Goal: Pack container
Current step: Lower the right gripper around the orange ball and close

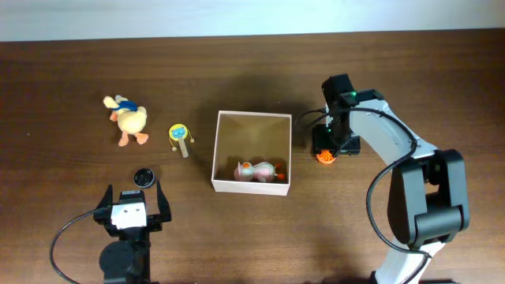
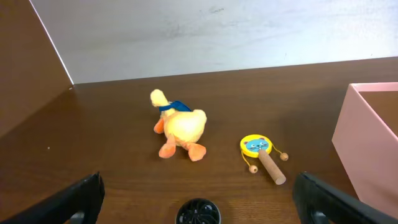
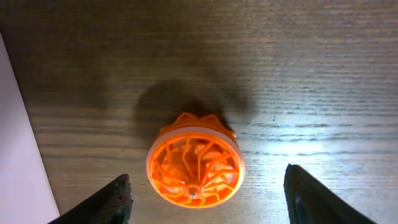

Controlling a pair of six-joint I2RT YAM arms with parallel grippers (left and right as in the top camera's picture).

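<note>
The container (image 1: 253, 117) is a square cardboard box, white outside and tan inside, at the table's middle; a pink plush toy (image 1: 256, 170) lies in its near part. Its wall shows at the right edge of the left wrist view (image 2: 367, 143). My right gripper (image 1: 325, 155) is open right of the box, fingers astride an orange finned disc (image 3: 195, 163) on the table. My left gripper (image 1: 130, 207) is open near the front left, just in front of a black finned disc (image 2: 198, 213). A yellow plush duck (image 2: 179, 130) and a small yellow rattle drum (image 2: 262, 154) lie beyond it.
A white wall edge runs along the far side of the brown wooden table (image 1: 71, 79). The box's white wall shows at the left edge of the right wrist view (image 3: 18, 162). The duck (image 1: 129, 118) and drum (image 1: 181, 137) lie left of the box.
</note>
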